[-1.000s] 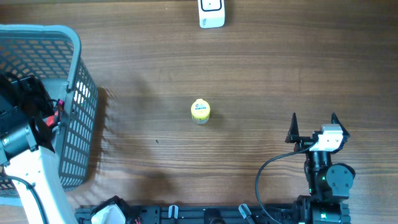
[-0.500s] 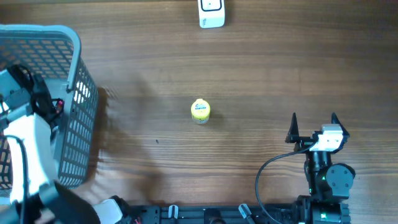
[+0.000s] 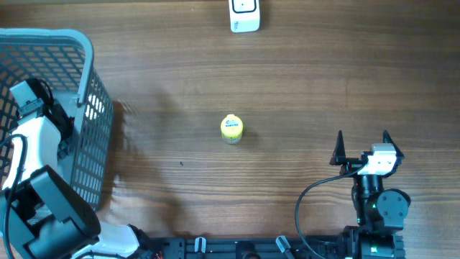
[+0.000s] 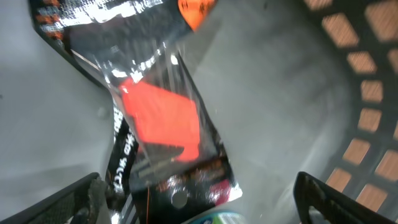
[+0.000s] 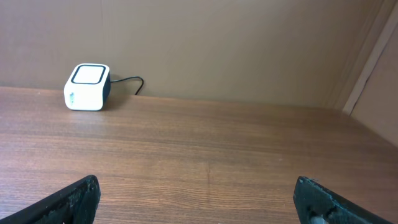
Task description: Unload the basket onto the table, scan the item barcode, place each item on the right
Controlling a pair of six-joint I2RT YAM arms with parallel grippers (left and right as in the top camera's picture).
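Left wrist view looks straight down into the basket (image 4: 348, 62), where a black packet (image 4: 165, 124) with a red patch lies on the grey floor. The left gripper (image 4: 199, 199) hangs above it with its fingers spread wide and nothing between them. This packet seems to be the item to scan (its barcode is not visible from here). A pale rim shows at the packet's near end, but I cannot tell what it is.

To do the pick well, the gripper should drop with one finger on each long side of the packet. It should pinch the crinkly film firmly, lift clear of the basket wall, and carry it to the scanner (image 3: 244, 14) at the table's (image 3: 323, 72) far edge.

The right gripper (image 3: 361, 140) rests at the near right, wide and empty.

Count: one basket, one packet seen, one scanner, one small yellow-lidded jar (image 3: 231, 128) mid-table, and two grippers.
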